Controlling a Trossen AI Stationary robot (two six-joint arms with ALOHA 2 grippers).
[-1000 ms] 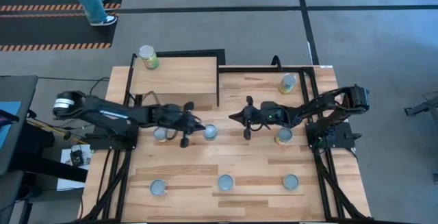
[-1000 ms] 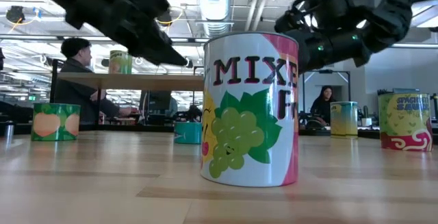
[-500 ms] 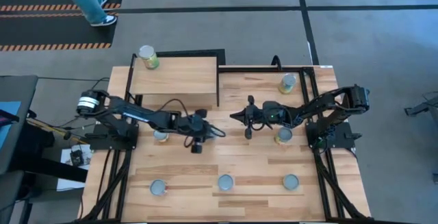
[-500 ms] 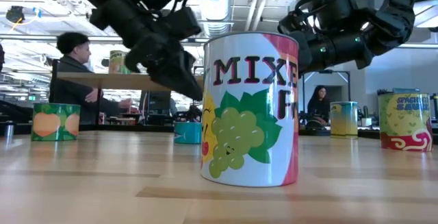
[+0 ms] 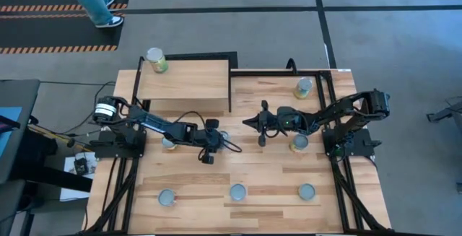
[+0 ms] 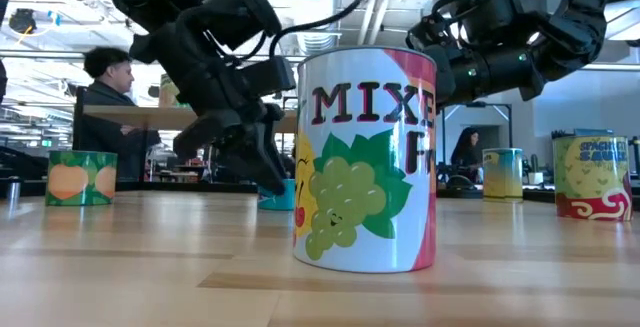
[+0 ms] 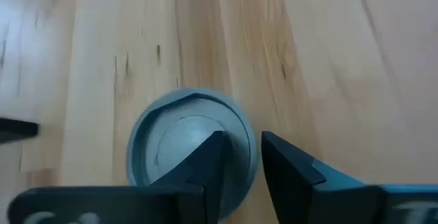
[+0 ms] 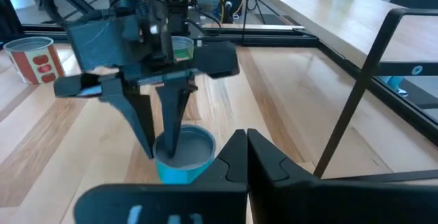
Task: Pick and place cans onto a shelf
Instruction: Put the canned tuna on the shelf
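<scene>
A teal can [image 7: 179, 145] with a blue-grey round top stands upright on the table's middle. My left gripper [image 7: 241, 148] points down over it, open by a narrow gap. One finger is above the top near the rim and the other outside the wall; the right wrist view shows the same gripper [image 8: 161, 140] and can [image 8: 186, 157]. My right gripper [image 5: 247, 123] hovers shut to the can's right, holding nothing. One can [image 5: 155, 60] stands on the shelf [image 5: 189, 84] at its far left corner. My left gripper comes at the teal can from above, pointing down. One finger [image 7: 213, 157] is over the can's top beside the rim [image 7: 241, 125], the other finger [image 7: 287, 166] outside it. Whether either finger touches the can, I cannot tell.
Other cans stand on the table: one behind my left arm [image 5: 168, 143], two at the right [image 5: 303, 86] [image 5: 298, 143] and three in a row near the front edge [image 5: 167, 197] [image 5: 237, 191] [image 5: 306, 191]. A person [image 6: 110, 97] is beyond the table.
My left gripper has swung a little toward the table's right edge, tipped from level to pointing down, and come down over the teal can. The can has stayed in place. My right arm has kept still.
</scene>
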